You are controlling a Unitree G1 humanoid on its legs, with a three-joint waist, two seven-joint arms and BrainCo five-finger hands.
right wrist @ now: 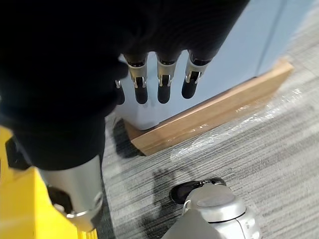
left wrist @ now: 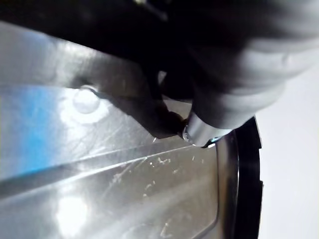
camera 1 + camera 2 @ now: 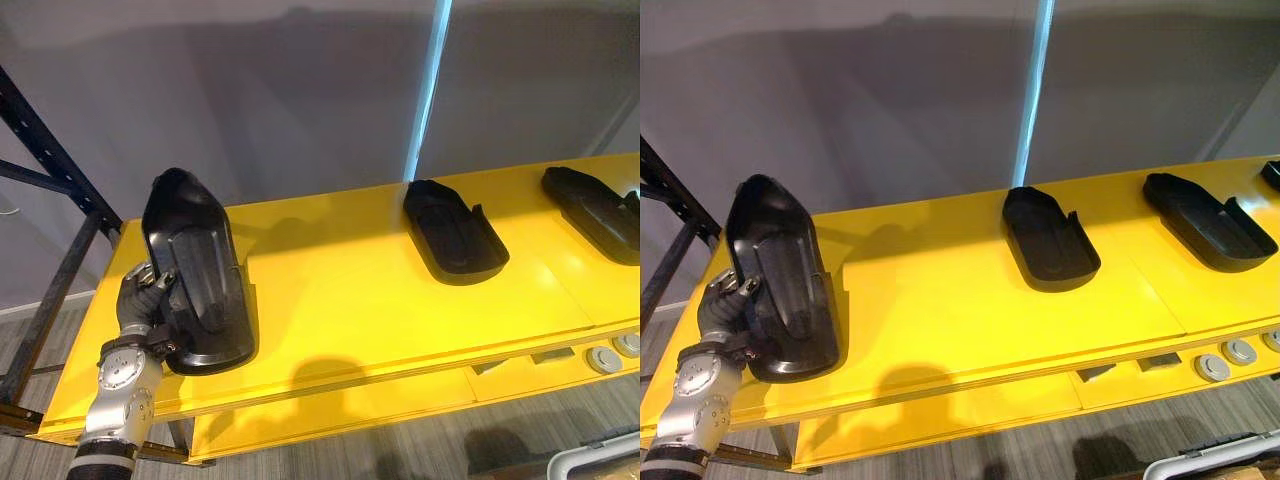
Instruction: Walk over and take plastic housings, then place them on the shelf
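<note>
A long black plastic housing [image 3: 200,270] stands tilted at the left end of the yellow shelf [image 3: 340,300], its lower end on the shelf surface. My left hand [image 3: 140,300] grips its left edge, fingers curled round the rim; the housing's glossy inner face [image 2: 124,174] is seen up close in the left wrist view. Two more black housings lie flat further right: one mid-shelf [image 3: 455,232], one near the right end [image 3: 595,212]. My right hand [image 1: 159,74] hangs low beside the shelf with straight fingers, holding nothing.
A dark blue rack frame [image 3: 50,190] stands left of the shelf. A grey wall runs behind. Round grey discs [image 3: 605,358] sit on the lower ledge at the right. A wooden plinth [image 1: 209,114] lies on the striped floor under a pale panel.
</note>
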